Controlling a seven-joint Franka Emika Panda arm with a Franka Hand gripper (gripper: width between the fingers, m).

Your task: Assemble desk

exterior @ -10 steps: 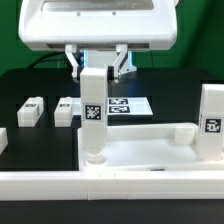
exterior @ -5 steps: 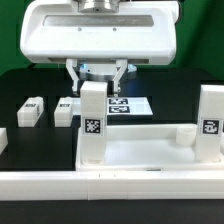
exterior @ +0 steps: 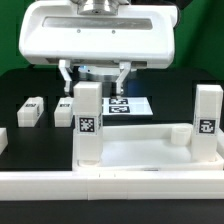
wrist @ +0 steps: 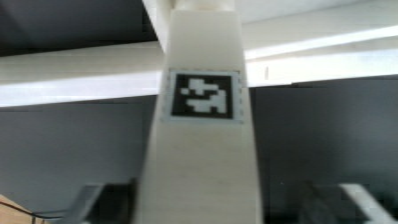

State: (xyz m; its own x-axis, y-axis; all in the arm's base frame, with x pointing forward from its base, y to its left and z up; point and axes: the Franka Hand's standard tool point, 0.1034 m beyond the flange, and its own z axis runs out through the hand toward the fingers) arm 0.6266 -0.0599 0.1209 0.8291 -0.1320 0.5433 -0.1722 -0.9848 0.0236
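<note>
Fingers [exterior: 67, 76] of the big white robot gripper [exterior: 95, 80] stand apart, one on each side of the top of a white square plastic post leg [exterior: 88, 122]. A gap shows between only one finger and the leg, so nothing is clamped. This post leg stands upright on the corner, at the exterior view's left, of the large white rectangular plastic desk slab [exterior: 140, 152] with raised rim. It bears a black-and-white tag [exterior: 88, 125] on its front face. Whether its foot sits fully in the corner socket, I cannot tell. A second white tagged leg [exterior: 207, 122] stands upright at the slab's corner on the exterior view's right. Two loose white legs [exterior: 30, 111] lie side by side on the black counter [exterior: 40, 145], at the exterior view's left of the slab. The flat white marker board [exterior: 130, 105] lies behind the slab. In the wrist view the post leg fills the middle, with a dark finger on each side, the left one against it.
</note>
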